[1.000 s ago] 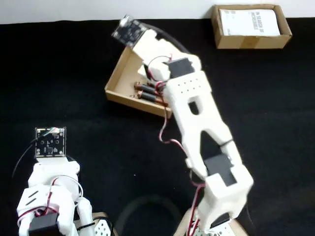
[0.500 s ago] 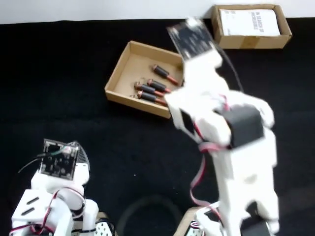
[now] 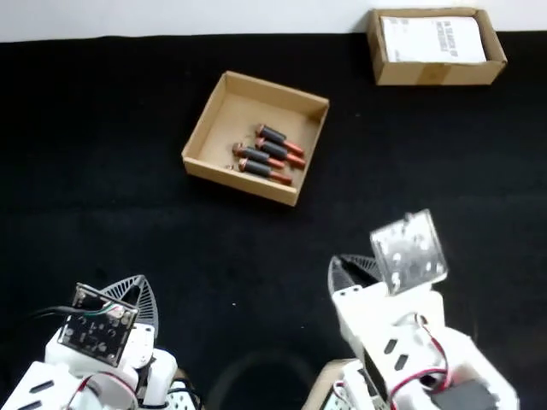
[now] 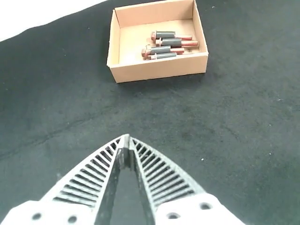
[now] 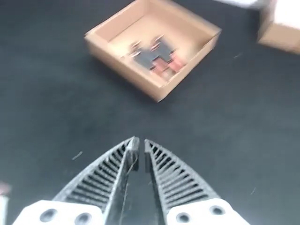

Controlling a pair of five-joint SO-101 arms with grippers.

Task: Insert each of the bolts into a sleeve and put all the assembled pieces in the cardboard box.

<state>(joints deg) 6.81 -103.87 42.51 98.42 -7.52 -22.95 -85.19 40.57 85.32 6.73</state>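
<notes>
The open cardboard box [image 3: 244, 181] sits mid-table, also seen in the left wrist view [image 4: 159, 70] and the right wrist view [image 5: 126, 65]. Several copper-coloured bolts in dark sleeves [image 3: 269, 154] lie side by side on its floor [image 4: 168, 45] [image 5: 157, 58]. My left gripper [image 3: 142, 286] [image 4: 125, 140] is at the near left edge, shut and holding nothing, well short of the box. At the near right edge my right gripper [image 3: 346, 272] [image 5: 139, 143] is likewise shut with nothing in it, pointing toward the box.
A second cardboard box [image 3: 436, 73] holding a white printed sheet stands at the far right corner, its edge showing in the right wrist view [image 5: 281, 33]. Black cloth [image 3: 102, 128] covers the table between the arms and the box.
The right arm has drawn back from over the box to the near right edge, uncovering the bolts. The left arm has moved slightly upward and toward the middle.
</notes>
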